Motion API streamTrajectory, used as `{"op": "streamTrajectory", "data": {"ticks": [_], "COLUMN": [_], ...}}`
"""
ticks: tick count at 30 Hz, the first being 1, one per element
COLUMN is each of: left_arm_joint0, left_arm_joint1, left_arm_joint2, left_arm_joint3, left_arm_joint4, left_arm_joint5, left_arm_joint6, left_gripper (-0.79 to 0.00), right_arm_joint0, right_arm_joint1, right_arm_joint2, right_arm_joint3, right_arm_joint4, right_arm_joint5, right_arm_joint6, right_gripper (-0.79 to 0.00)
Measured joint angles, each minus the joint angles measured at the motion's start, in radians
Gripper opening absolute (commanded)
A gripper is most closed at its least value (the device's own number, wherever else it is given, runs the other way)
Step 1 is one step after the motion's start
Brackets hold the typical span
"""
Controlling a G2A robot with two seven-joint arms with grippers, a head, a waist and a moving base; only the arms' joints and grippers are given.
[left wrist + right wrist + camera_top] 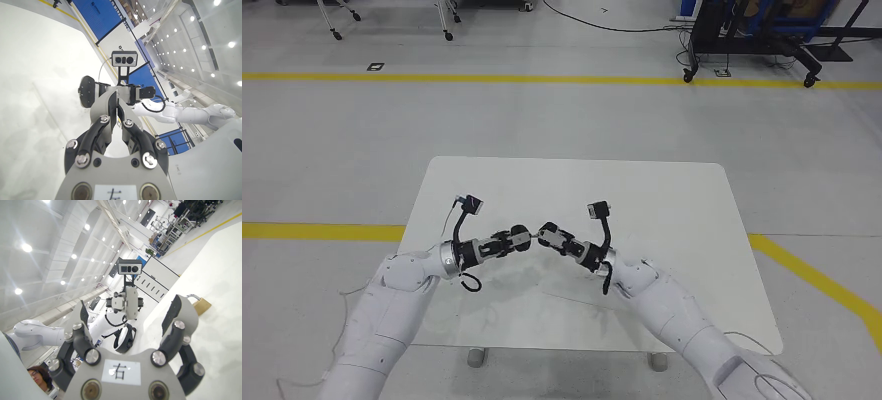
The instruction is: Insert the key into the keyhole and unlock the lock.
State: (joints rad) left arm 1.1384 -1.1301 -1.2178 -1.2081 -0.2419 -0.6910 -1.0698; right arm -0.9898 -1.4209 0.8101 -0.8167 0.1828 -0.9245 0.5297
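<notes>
My left gripper [116, 97] is shut on a thin silver key [117, 93], whose tip pokes out past the black pads. It is held above the middle of the white table [662, 200], nose to nose with my right gripper [548, 236]. The right gripper [129, 301] is open with nothing between its fingers [173, 311], and the left gripper's tip sits just in front of that gap. A brass padlock [202, 306] with a silver shackle lies on the table just behind one right finger, partly hidden by it.
The two grippers meet slightly left of the table's centre in the top view. Bare table surface extends on all sides of them. Beyond the table are yellow floor lines [542, 78] and a black wheeled frame [752, 45], far away.
</notes>
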Motion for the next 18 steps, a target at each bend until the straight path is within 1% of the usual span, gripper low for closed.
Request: {"op": "streamTrajectory", "data": {"ticks": [1, 2, 3, 4, 5, 7, 9, 10, 14, 16, 18], "left_arm_joint0": [-0.004, -0.006, -0.007, -0.010, -0.012, -0.014, -0.015, -0.016, -0.025, -0.027, -0.031], "left_arm_joint1": [0.003, 0.007, 0.010, 0.012, 0.015, 0.019, 0.023, 0.025, 0.031, 0.034, 0.038], "left_arm_joint2": [-0.001, 0.000, 0.003, 0.006, 0.009, 0.018, 0.026, 0.029, 0.047, 0.058, 0.067], "left_arm_joint3": [-0.006, -0.013, -0.019, -0.024, -0.030, -0.039, -0.045, -0.045, -0.045, -0.048, -0.047], "left_arm_joint4": [0.017, 0.039, 0.054, 0.070, 0.087, 0.096, 0.094, 0.090, 0.085, 0.082, 0.067], "left_arm_joint5": [-0.004, -0.008, -0.004, 0.004, 0.014, 0.023, 0.027, 0.028, 0.032, 0.035, 0.037], "left_arm_joint6": [-0.020, -0.043, -0.057, -0.067, -0.075, -0.082, -0.087, -0.087, -0.092, -0.094, -0.097], "left_gripper": [-0.785, -0.785, -0.785, -0.785, -0.785, -0.785, -0.785, -0.785, -0.785, -0.785, -0.785], "right_arm_joint0": [0.004, 0.005, 0.001, -0.004, -0.011, -0.029, -0.054, -0.065, -0.094, -0.096, -0.096], "right_arm_joint1": [0.009, 0.021, 0.030, 0.039, 0.051, 0.068, 0.085, 0.090, 0.103, 0.104, 0.104], "right_arm_joint2": [0.004, 0.016, 0.025, 0.037, 0.056, 0.085, 0.114, 0.123, 0.137, 0.134, 0.128], "right_arm_joint3": [-0.005, -0.017, -0.031, -0.045, -0.065, -0.101, -0.146, -0.164, -0.216, -0.224, -0.229], "right_arm_joint4": [-0.014, -0.022, -0.021, -0.018, -0.014, -0.005, 0.012, 0.020, 0.037, 0.037, 0.042], "right_arm_joint5": [0.025, 0.052, 0.067, 0.081, 0.099, 0.116, 0.129, 0.136, 0.177, 0.191, 0.197], "right_arm_joint6": [0.047, 0.102, 0.139, 0.174, 0.210, 0.250, 0.284, 0.299, 0.343, 0.347, 0.352], "right_gripper": [0.000, -0.068, -0.197, -0.379, -0.449, -0.554, -0.720, -0.745, -0.754, -0.785, -0.785]}}
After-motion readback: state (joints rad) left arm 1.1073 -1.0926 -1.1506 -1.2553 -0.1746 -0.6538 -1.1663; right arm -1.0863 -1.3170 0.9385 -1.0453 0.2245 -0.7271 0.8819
